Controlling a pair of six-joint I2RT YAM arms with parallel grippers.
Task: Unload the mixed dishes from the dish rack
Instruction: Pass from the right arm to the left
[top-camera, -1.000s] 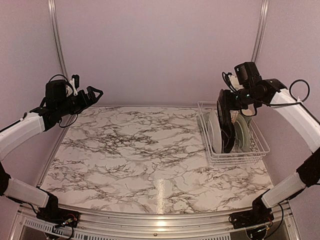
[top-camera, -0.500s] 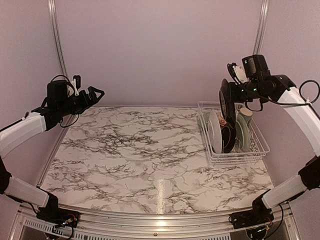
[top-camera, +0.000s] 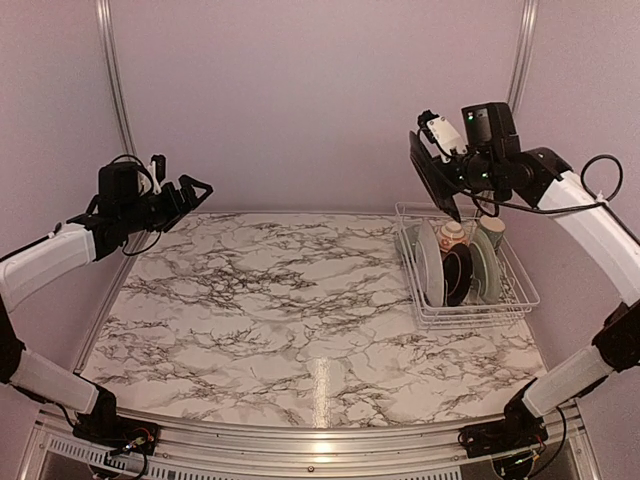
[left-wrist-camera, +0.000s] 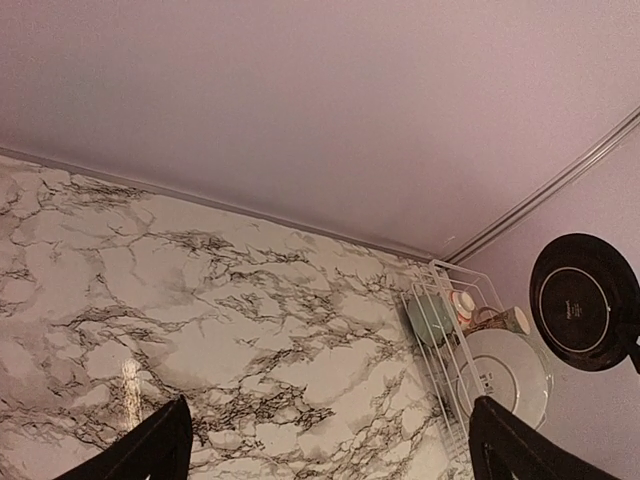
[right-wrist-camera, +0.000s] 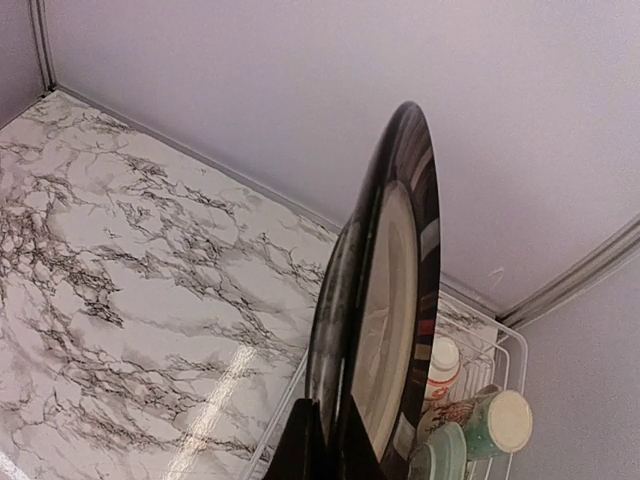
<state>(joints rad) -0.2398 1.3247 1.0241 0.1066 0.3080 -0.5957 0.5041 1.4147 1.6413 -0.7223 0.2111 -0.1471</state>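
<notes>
- My right fingers (right-wrist-camera: 318, 445) clamp the black-rimmed plate (top-camera: 432, 175), on edge, above the dish rack (top-camera: 522, 296).
- My left fingers (top-camera: 195, 187) gape apart above the far-left tabletop (top-camera: 250, 300).

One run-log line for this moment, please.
right gripper: shut on black plate, held above dish rack | left gripper: open, empty, above table | in rack: plates, bowl, mug

This is a robot test cell dressed as a kitchen. Plain lilac walls (top-camera: 320, 90) and bare aluminium posts (top-camera: 113, 90) box in a marble-patterned counter (top-camera: 250, 300) carrying a white dish rack (top-camera: 480, 314). A left arm (top-camera: 45, 262) and a right arm (top-camera: 600, 225) are bolted at its near edge.
</notes>
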